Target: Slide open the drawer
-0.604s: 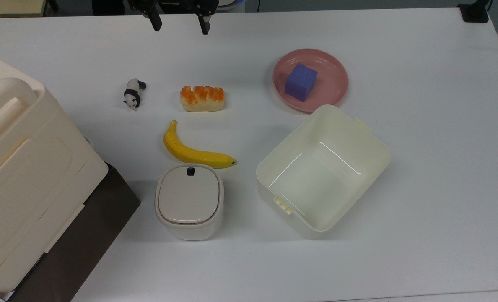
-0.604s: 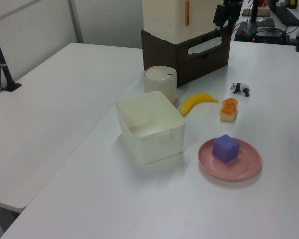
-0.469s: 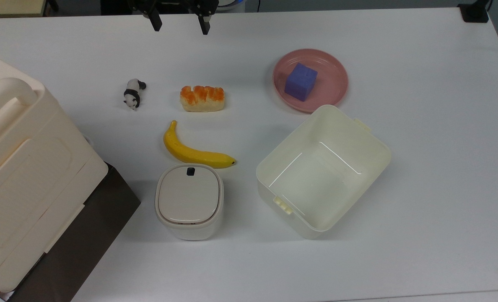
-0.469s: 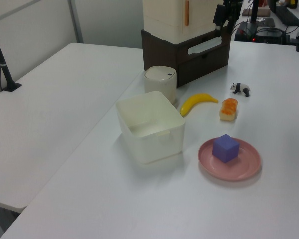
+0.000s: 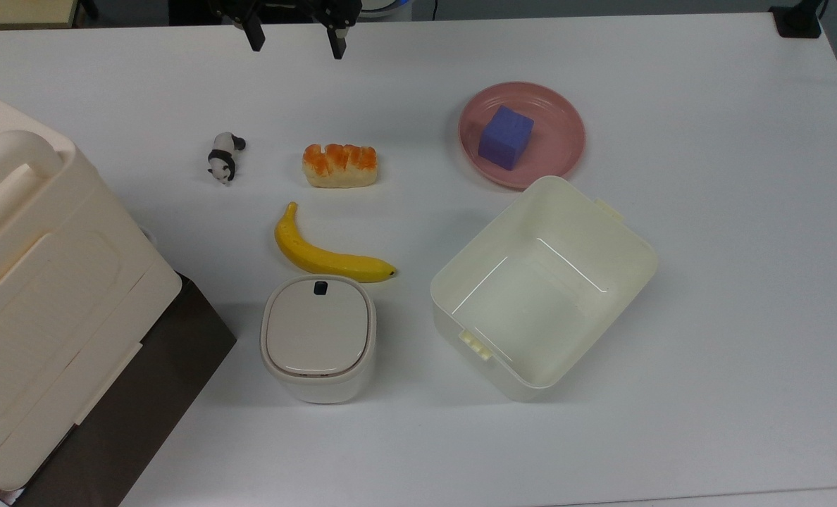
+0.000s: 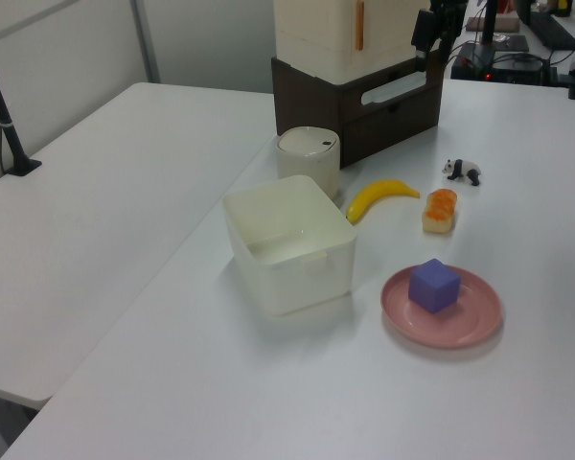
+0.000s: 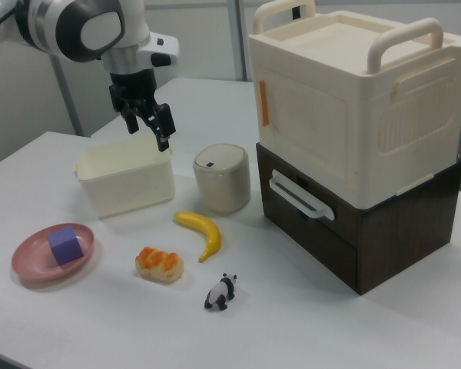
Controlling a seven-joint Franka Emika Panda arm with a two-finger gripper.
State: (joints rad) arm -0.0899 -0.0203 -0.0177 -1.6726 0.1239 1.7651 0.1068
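1. At the top view's left, a cream lidded box sits on a dark brown cabinet. In the right view the drawer is in this cabinet's front, pushed in flush, its white loop handle sticking out.
2. A panda figure stands on the white tabletop.
3. The pincer hangs at the top view's upper edge, fingers spread apart and holding nothing, well apart from the drawer.
4. Below it lie a bread roll, a banana and a small lidded canister.
5. Right of these, a cream open bin sits just below a pink plate carrying a purple cube.
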